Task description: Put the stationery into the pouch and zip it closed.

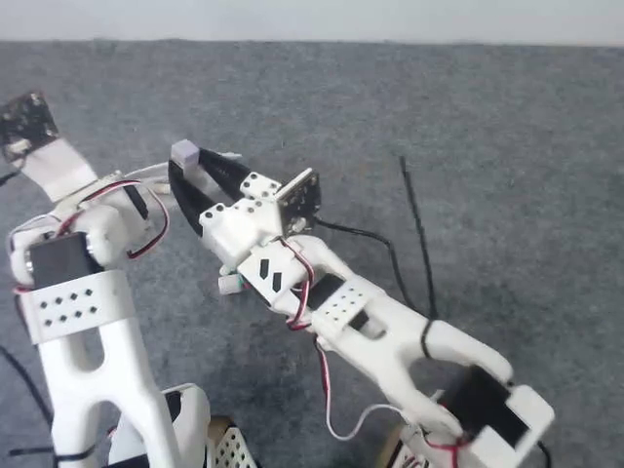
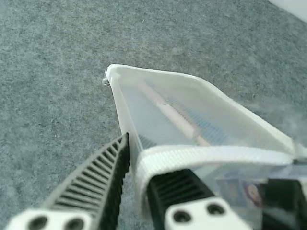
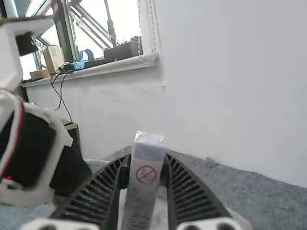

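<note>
In the left wrist view, my left gripper (image 2: pixel 139 165) is shut on the white webbing rim of a translucent pouch (image 2: pixel 211 124). The pouch is open and held off the grey carpet. A tan pencil (image 2: pixel 170 115) lies inside it, beside a printed item in the near corner. In the right wrist view, my right gripper (image 3: pixel 144 184) is shut on a white eraser block (image 3: pixel 144 172) with a red round mark, and it points up at the wall. In the high view the eraser (image 1: pixel 182 151) sticks out of the right gripper's black fingers (image 1: pixel 210 190), next to the left arm (image 1: pixel 88 244).
Grey carpet (image 1: pixel 487 127) covers the table on all sides. A black cable (image 1: pixel 419 239) runs across it to the right of the right arm. A white wall and a window sill (image 3: pixel 110 62) with clutter stand beyond.
</note>
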`<state>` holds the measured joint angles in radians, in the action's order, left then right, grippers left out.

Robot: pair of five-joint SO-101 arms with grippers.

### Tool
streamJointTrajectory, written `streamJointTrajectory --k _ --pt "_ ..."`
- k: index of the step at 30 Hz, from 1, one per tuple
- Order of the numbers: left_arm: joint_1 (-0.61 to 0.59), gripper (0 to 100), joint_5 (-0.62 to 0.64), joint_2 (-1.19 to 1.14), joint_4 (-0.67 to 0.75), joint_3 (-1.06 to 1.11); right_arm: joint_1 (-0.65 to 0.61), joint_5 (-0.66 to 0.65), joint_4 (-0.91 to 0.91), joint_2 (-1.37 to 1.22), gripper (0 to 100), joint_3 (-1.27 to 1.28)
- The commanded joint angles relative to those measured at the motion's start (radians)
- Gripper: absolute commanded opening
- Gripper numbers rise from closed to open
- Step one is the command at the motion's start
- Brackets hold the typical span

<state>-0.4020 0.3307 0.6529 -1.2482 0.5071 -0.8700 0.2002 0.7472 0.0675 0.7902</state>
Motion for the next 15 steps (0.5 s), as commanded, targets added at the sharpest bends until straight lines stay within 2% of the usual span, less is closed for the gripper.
streamJointTrajectory --k 1,3,10,12,15 --pt "0.003 1 -0.012 0.009 -0.003 -0.010 -0.005 -0.021 0.096 -0.064 0.6 -0.072" --pt "0.003 1 -0.012 0.009 -0.003 -0.010 -0.005 -0.029 0.150 -0.107 0.6 -0.075" --pt "0.002 1 -0.012 0.009 -0.003 -0.010 -0.064 -0.235 0.282 -0.163 0.9 -0.018" --pt "0.002 1 -0.012 0.009 -0.003 -0.008 -0.079 -0.270 0.292 -0.160 5.3 0.009" --pt "0.002 1 -0.012 0.009 -0.003 -0.008 -0.076 -0.282 0.254 -0.159 18.0 0.023"
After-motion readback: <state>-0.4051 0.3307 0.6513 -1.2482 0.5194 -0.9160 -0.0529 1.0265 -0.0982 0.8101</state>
